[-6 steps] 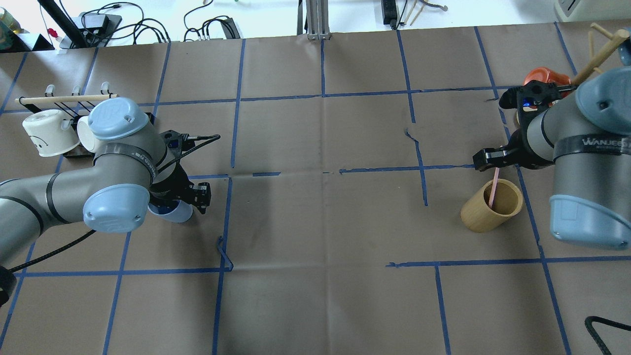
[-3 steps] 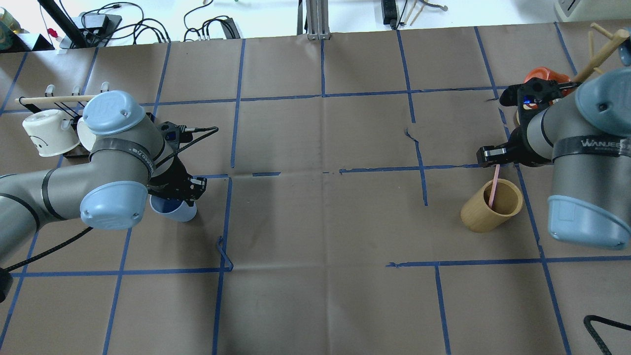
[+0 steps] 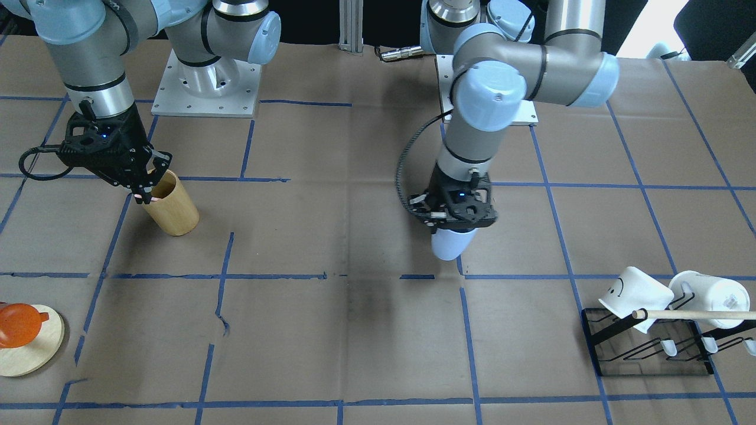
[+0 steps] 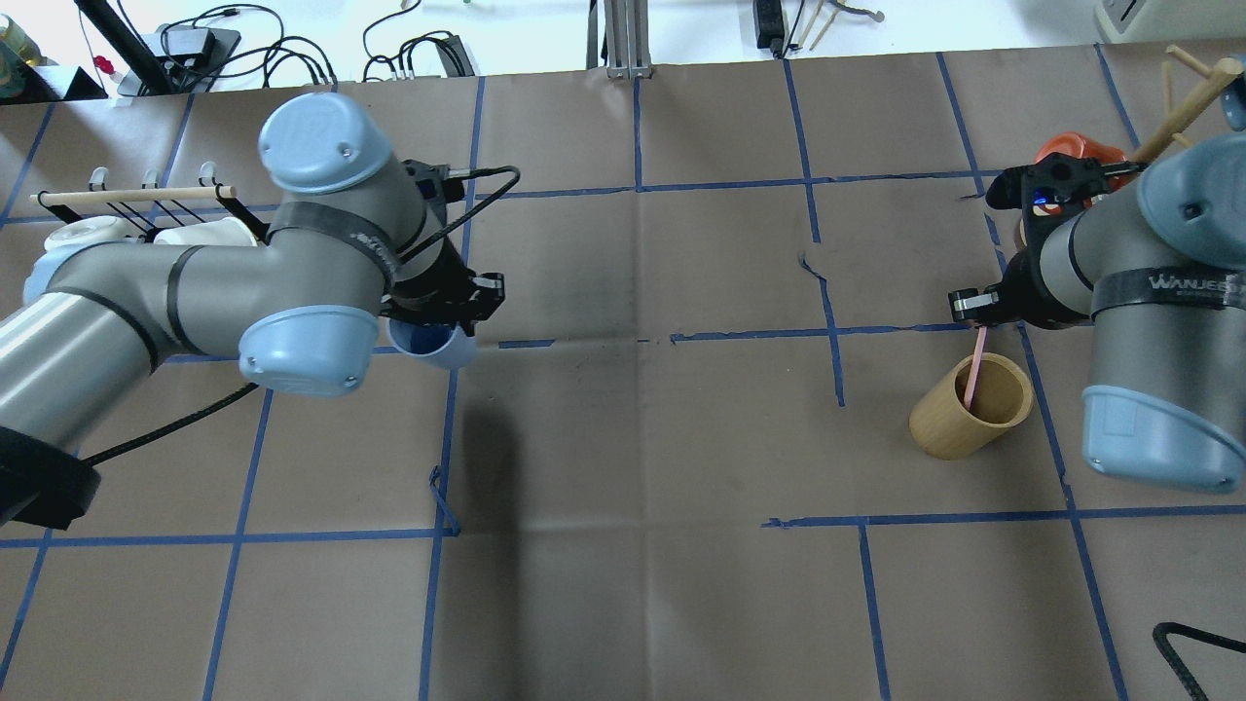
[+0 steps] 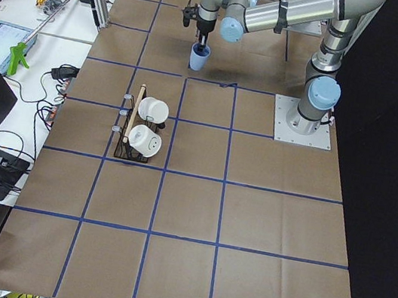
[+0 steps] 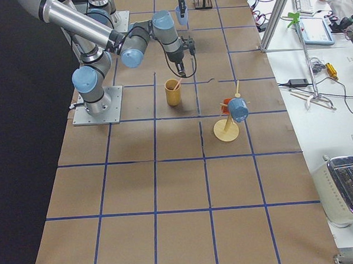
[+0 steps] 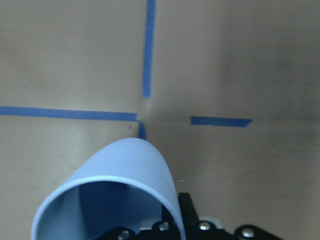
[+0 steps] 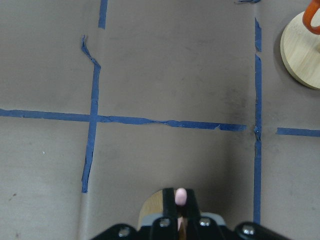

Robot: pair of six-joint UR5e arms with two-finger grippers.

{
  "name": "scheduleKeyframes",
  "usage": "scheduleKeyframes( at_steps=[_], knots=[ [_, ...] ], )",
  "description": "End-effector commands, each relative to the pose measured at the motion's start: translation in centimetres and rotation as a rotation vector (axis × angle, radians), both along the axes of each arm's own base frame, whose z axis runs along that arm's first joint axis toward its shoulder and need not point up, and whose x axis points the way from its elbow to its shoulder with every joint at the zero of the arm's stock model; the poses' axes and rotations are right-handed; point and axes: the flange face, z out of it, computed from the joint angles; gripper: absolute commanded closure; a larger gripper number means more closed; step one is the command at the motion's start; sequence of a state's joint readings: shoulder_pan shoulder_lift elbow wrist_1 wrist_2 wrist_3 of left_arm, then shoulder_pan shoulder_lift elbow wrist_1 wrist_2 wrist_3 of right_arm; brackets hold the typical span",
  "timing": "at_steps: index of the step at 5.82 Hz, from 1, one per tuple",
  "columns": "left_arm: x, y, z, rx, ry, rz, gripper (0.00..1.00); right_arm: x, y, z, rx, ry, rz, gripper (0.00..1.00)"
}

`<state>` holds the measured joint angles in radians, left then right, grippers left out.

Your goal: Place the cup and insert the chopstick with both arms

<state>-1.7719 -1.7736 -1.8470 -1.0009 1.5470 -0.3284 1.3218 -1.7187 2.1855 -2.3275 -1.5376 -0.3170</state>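
Observation:
My left gripper (image 4: 440,319) is shut on the rim of the light-blue cup (image 4: 433,349) and holds it upright above the table, left of centre. The cup also shows in the front view (image 3: 450,247) and fills the lower left of the left wrist view (image 7: 115,195). My right gripper (image 4: 976,312) is shut on the top of the pale-pink chopstick (image 4: 973,368). The chopstick's lower end stands inside the tan wooden cylinder (image 4: 959,419) at the right. The stick's tip (image 8: 180,195) shows between the closed jaws in the right wrist view.
A black wire rack (image 3: 649,348) with two white mugs (image 3: 635,290) and a wooden dowel stands at the table's left end. A round wooden base (image 3: 35,348) with an orange piece (image 3: 18,323) lies past the cylinder. A wooden mug tree (image 6: 228,120) stands there.
My left arm has lifted the cup off the table and carried it away from the rack toward the table's middle. My right gripper has stayed over the cylinder with the chopstick.

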Motion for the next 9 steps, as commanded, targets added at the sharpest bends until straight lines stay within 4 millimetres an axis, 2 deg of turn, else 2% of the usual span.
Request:
scheduleKeyframes(
  at_steps=[1, 2, 4, 5, 6, 7, 8, 9],
  knots=[
    [-11.8, -1.2, -1.6, -0.016, 0.017, 0.014, 0.94, -0.1, -0.2, 1.2, -0.019, 0.006, -0.003, 0.91],
    [-14.0, -1.3, -1.9, -0.020, 0.019, 0.014, 0.91, -0.1, -1.0, 3.2, -0.013, 0.005, -0.001, 0.91],
    [-15.2, -1.2, -5.2, 0.025, 0.005, -0.003, 0.90, -0.1, -2.4, 10.1, 0.095, -0.035, -0.039, 0.91],
    [-15.3, -1.4, -5.4, 0.012, 0.011, -0.003, 0.85, 0.1, -2.7, 13.4, 0.147, -0.053, -0.071, 0.91],
    [-15.3, -1.5, -5.7, 0.008, 0.009, -0.006, 0.59, 0.3, -2.5, 16.4, 0.187, -0.069, -0.103, 0.91],
    [-14.9, -1.2, -5.6, 0.002, -0.011, -0.016, 0.02, 1.9, -2.7, 17.7, 0.198, -0.081, -0.135, 0.91],
    [-14.0, -2.2, -2.8, -0.038, 0.000, -0.051, 0.01, 5.7, -2.7, 18.4, 0.187, -0.080, -0.161, 0.91],
    [-12.2, -3.7, -0.1, -0.080, 0.010, -0.063, 0.01, 8.1, -3.4, 18.9, 0.184, -0.078, -0.172, 0.91]
  ],
)
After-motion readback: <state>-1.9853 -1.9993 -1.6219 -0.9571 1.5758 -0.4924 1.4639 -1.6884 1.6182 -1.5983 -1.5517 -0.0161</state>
